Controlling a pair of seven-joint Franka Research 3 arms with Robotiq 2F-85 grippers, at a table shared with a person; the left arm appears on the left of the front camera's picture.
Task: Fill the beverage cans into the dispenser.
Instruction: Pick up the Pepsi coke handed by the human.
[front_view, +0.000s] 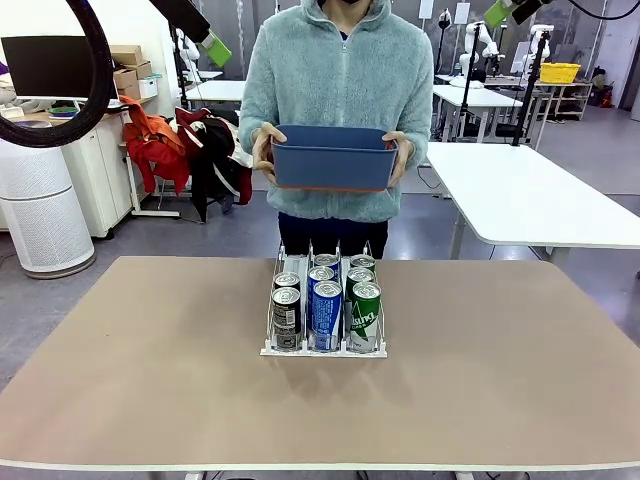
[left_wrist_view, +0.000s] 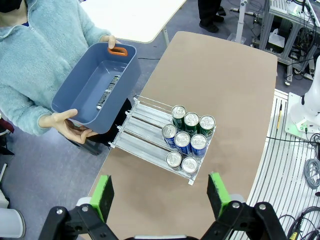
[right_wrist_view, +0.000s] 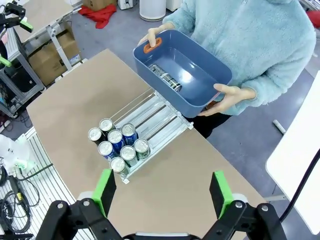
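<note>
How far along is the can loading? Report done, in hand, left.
Done: eight cans stand in the dispenser. In hand: nothing; the left hand and right hand hang open above the table. Left: one loose can lying in the blue bin the person holds.

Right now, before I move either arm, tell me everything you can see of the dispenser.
The dispenser is a small three-lane rack with a white base, thin wire dividers and grey metallic-looking lanes, standing on the tan table. Eight upright beverage cans fill its robot-side end: two dark in the left lane, three blue in the middle, three green in the right. The lanes' far halves are bare. Nothing else touches it.
</note>
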